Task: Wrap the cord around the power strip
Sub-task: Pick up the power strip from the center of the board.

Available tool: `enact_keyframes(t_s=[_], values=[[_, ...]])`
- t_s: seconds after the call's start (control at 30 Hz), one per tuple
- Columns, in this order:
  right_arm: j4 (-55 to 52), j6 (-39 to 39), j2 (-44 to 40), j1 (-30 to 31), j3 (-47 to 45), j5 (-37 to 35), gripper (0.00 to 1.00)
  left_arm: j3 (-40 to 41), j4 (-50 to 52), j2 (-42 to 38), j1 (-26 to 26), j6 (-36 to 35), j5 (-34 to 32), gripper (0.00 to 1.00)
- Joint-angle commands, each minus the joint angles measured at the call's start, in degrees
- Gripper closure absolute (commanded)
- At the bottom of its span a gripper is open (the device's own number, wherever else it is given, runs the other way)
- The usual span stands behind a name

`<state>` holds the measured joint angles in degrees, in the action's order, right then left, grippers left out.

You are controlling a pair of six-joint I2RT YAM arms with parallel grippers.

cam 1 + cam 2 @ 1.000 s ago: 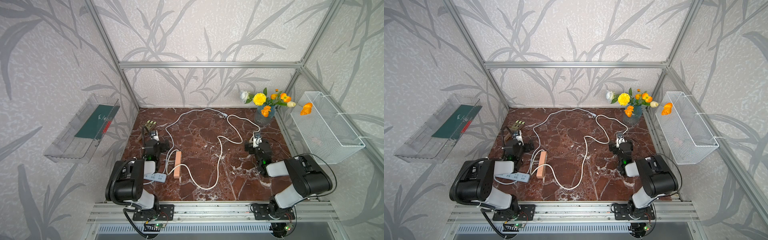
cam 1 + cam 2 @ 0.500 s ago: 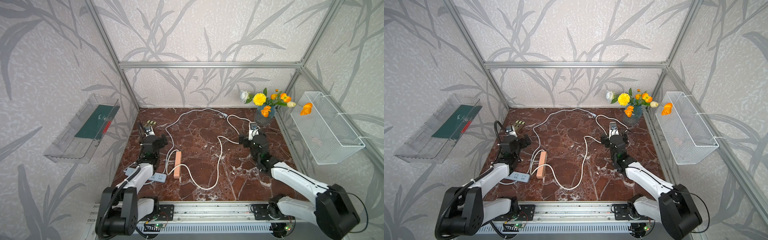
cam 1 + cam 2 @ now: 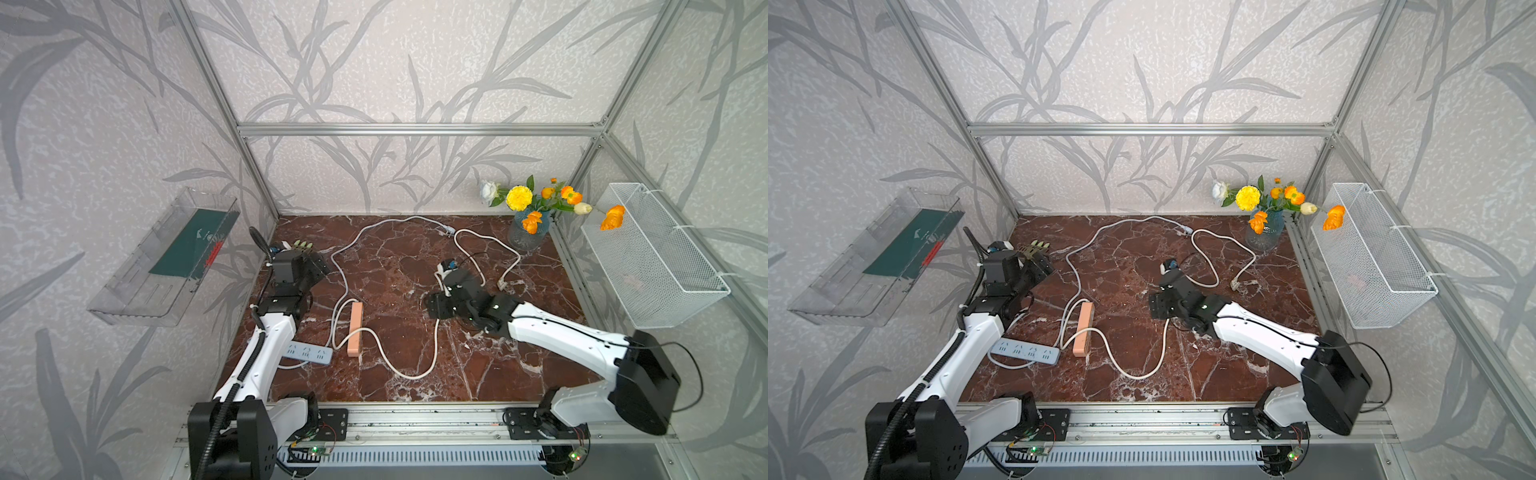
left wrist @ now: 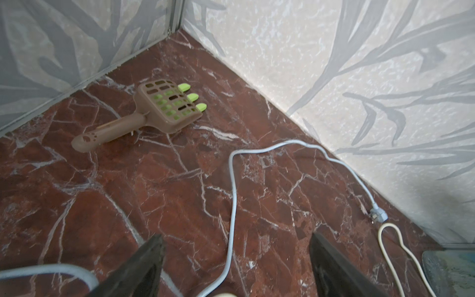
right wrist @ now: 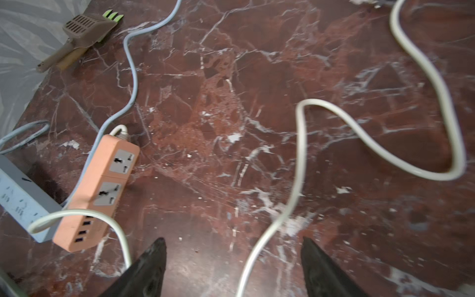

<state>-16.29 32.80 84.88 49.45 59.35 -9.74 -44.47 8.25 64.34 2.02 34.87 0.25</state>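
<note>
Left gripper (image 4: pixel 236 235) and right gripper (image 5: pixel 232 240) both stand spread and empty, so the right should go on left and descend astride the oblong orange plastic power strip (image 5: pixel 99 190), before pinching.

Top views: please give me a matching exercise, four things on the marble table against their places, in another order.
1 salmon-orange plastic power strip
2 pale blue power strip
3 brown plastic scoop with green tips
4 bluish glass vase of flowers

A far right corner
B far left corner
C near left, by the left arm
D cream cord lying across it

Pairs: 1-D, 2-C, 3-B, 4-A
</note>
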Motion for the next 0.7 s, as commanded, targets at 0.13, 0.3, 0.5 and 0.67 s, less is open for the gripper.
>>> enact_keyframes(t_s=[0.13,0.3,0.5,0.67], values=[[-21.4,19.3,26.3,11.7,31.9,-8.9,0.08,-5.4,17.7,-3.8,-4.5,-3.4,-16.3,0.14],[-24.3,22.7,39.7,15.1,46.4,-4.9,0.08,-14.9,24.0,-2.8,-7.4,-8.7,-22.4,0.09],[-25.0,23.4,47.4,15.3,54.1,-1.7,0.12,-20.2,27.2,-2.7,-11.2,-11.3,-26.5,0.08],[-27.0,24.1,52.9,14.4,59.2,-1.8,0.19,-20.7,28.9,-4.4,-11.6,-11.2,-28.2,0.1]])
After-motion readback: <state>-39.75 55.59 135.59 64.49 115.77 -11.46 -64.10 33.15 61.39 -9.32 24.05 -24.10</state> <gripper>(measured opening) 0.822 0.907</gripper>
